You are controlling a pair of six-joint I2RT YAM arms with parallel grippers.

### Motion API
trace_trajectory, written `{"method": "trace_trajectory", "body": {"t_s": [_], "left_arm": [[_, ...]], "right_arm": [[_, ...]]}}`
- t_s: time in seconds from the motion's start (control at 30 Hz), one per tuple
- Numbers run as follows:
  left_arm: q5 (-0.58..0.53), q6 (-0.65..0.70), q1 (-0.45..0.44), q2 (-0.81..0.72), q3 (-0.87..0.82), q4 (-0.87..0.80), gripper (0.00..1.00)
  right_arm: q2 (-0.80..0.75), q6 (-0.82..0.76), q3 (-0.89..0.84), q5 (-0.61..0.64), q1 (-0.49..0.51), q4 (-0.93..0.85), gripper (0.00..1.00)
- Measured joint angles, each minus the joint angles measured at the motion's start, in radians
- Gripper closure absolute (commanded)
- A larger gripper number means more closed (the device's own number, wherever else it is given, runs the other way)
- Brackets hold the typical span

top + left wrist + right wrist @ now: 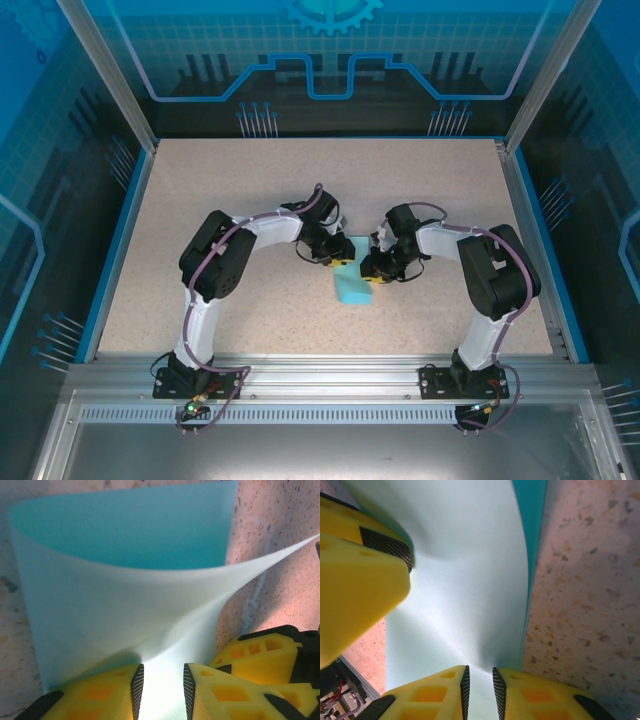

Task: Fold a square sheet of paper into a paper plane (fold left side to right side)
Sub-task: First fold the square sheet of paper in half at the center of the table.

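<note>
Blue-lit enclosure with a speckled beige surface [250,190], both arms reaching in to meet at the middle. The turquoise sheet [355,290] sits right between them, its long axis running roughly from the far side toward the arm bases, with a slight tilt. Both sets of fingers are around the middle of its length. The left fingers [338,258] are parted over the sheet, and in the left wrist view its left edge curls up off the surface and puckers right into the narrow slot between the pads [137,680]. The right fingers [372,270] are parted over the sheet too, with the paper [470,580] funnelling into their gap [465,680] and a yellow left finger crowding in just beside. What matters, I think, is that the raised edge lies on the left arm's side, so it's the left arm's job to carry it across toward the right one. The right fingers look placed to anchor, and they're very close, so there isn't much room.
</note>
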Motion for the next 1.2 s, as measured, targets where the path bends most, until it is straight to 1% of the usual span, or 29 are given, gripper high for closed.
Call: {"method": "trace_trajectory", "body": {"t_s": [0.37,0.47,0.63,0.73,0.83,1.0,1.2], "left_arm": [[-0.004,0.011,0.081,-0.011,-0.002,-0.015,0.66],[-0.023,0.012,0.096,-0.053,-0.034,-0.011,0.67],[-0.026,0.011,0.099,-0.177,-0.114,0.004,0.67],[-0.014,0.011,0.086,-0.193,-0.115,0.024,0.68],[-0.002,0.011,0.058,-0.178,-0.106,0.029,0.67],[-0.001,0.011,0.021,-0.084,-0.021,0.026,0.68],[-0.011,0.016,0.022,0.01,0.066,0.003,0.68]], "right_arm": [[0.0,-0.002,0.0,0.0,0.0,0.0,0.76],[0.0,-0.002,0.0,0.0,0.0,0.0,0.76],[0.0,-0.002,0.0,0.0,0.0,0.0,0.76],[0.0,-0.002,0.0,0.0,0.0,0.0,0.76],[0.0,-0.002,0.0,0.0,0.0,0.0,0.76],[0.0,-0.002,0.0,0.003,0.002,0.0,0.76],[0.0,-0.002,0.0,0.004,0.003,0.0,0.76]]}}
